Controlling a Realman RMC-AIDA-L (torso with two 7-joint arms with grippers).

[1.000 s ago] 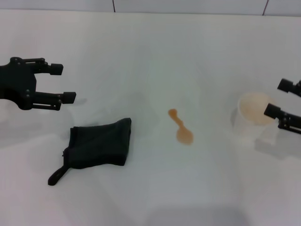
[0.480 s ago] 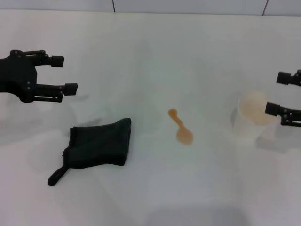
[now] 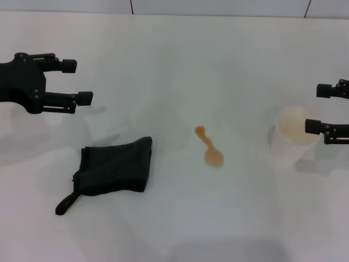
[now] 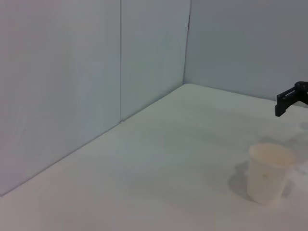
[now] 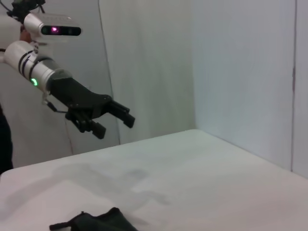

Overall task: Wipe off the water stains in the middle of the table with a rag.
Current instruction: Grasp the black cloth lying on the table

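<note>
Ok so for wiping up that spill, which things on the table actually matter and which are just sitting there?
Part of the job:
- the water stains, an orange-brown puddle mid-table
- the rag, lying flat, untouched
- the table
- the left gripper, jaws open, hovering beyond the rag

Just lying about:
- the plastic cup
- the right gripper, open beside the cup

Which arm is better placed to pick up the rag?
Left. The left gripper, open, hovers on the rag's side of the table. The right gripper, also open, is by the cup, beyond the water stains.
</note>
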